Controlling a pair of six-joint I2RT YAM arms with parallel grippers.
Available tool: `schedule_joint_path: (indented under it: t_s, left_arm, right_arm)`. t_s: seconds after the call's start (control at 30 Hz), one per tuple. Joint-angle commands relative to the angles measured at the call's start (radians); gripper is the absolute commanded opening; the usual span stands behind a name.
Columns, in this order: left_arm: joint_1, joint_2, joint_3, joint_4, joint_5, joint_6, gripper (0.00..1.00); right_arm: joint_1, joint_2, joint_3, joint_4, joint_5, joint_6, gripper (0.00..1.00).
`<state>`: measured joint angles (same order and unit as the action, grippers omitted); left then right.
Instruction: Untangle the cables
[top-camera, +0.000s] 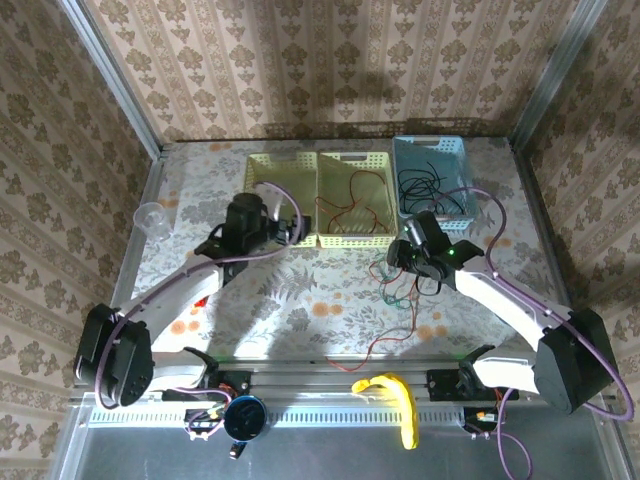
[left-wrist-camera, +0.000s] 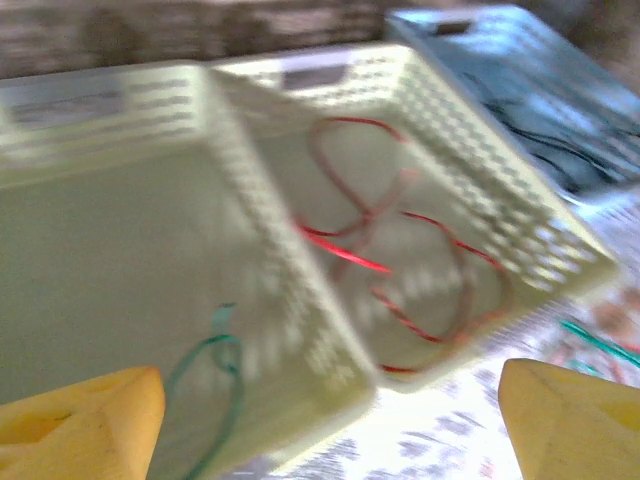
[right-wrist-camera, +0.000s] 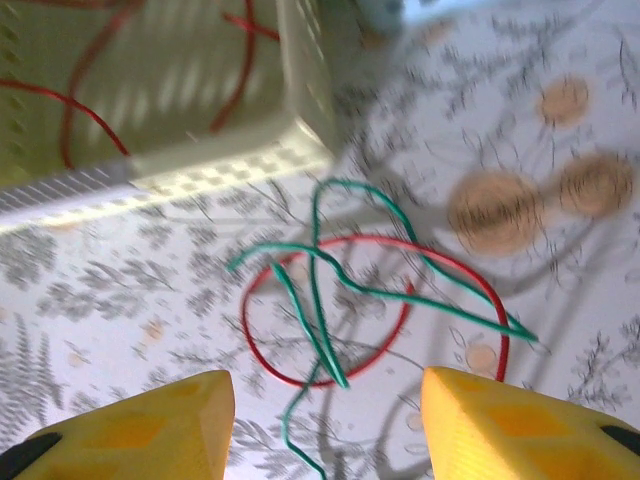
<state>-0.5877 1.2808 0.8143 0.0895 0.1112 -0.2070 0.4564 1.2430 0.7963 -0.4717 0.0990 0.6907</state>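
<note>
A tangle of green and red cables (right-wrist-camera: 340, 290) lies on the flowered tabletop, also seen in the top view as loose cables (top-camera: 398, 295). My right gripper (right-wrist-camera: 328, 432) hovers just above it, open, its yellow fingers (right-wrist-camera: 135, 430) either side with nothing between them; it hangs there as the right gripper (top-camera: 398, 262). My left gripper (left-wrist-camera: 330, 430) is open wide over the near corner of the left yellow basket (left-wrist-camera: 120, 130), where a green cable (left-wrist-camera: 220, 385) lies. A red cable (left-wrist-camera: 400, 260) loops in the middle basket (left-wrist-camera: 450, 130). Black cables (top-camera: 425, 185) fill the blue basket (top-camera: 430, 142).
The three baskets stand side by side at the back of the table, the left basket (top-camera: 250, 165) beside the middle one (top-camera: 355, 157). A clear plastic cup (top-camera: 152, 218) sits at the far left. A yellow object (top-camera: 395, 395) rests on the front rail between the arm bases.
</note>
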Motion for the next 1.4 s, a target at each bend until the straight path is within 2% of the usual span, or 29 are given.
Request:
schedule_joint_path:
  t_s: [0.0, 0.2, 0.27, 0.3, 0.43, 0.47, 0.73, 0.9, 1.1, 1.27, 1.37]
  left_arm:
    - [-0.09, 0.027, -0.043, -0.021, 0.036, 0.042, 0.88]
    - [-0.198, 0.11, -0.08, -0.001, 0.002, 0.04, 0.88]
    - [-0.218, 0.135, -0.074, -0.013, 0.007, 0.06, 0.88]
    - [-0.226, 0.147, -0.07, -0.021, 0.009, 0.07, 0.88]
    - [-0.245, 0.181, -0.057, -0.03, 0.022, 0.093, 0.89]
    - [-0.247, 0.186, -0.052, -0.03, 0.024, 0.098, 0.89]
    - [-0.252, 0.198, -0.04, 0.013, 0.088, 0.093, 0.89]
    - [-0.252, 0.195, -0.031, 0.045, 0.116, 0.081, 0.89]
    - [-0.253, 0.199, -0.018, 0.062, 0.109, 0.076, 0.87]
    - [-0.241, 0.148, -0.068, 0.119, 0.054, 0.035, 0.87]
    - [-0.227, 0.09, -0.116, 0.142, -0.08, -0.008, 0.87]
  right_arm:
    - [0.006, 0.043, -0.02, -0.012, -0.038, 0.026, 0.53]
    - [0.004, 0.203, 0.005, 0.082, -0.067, 0.002, 0.49]
    - [0.002, 0.265, 0.028, 0.104, -0.073, -0.003, 0.44]
    - [0.002, 0.295, 0.042, 0.113, -0.08, -0.003, 0.39]
    - [0.002, 0.345, 0.074, 0.123, -0.094, -0.007, 0.03]
    - [0.002, 0.331, 0.072, 0.123, -0.096, -0.007, 0.0]
    - [0.002, 0.049, 0.049, 0.11, -0.17, -0.07, 0.0]
    - [0.002, -0.065, 0.067, 0.108, -0.25, -0.104, 0.0]
    - [0.005, -0.058, 0.126, 0.14, -0.418, -0.104, 0.0]
    - [0.035, 0.014, 0.177, 0.155, -0.509, -0.104, 0.0]
    - [0.077, 0.069, 0.216, 0.143, -0.478, -0.118, 0.0]
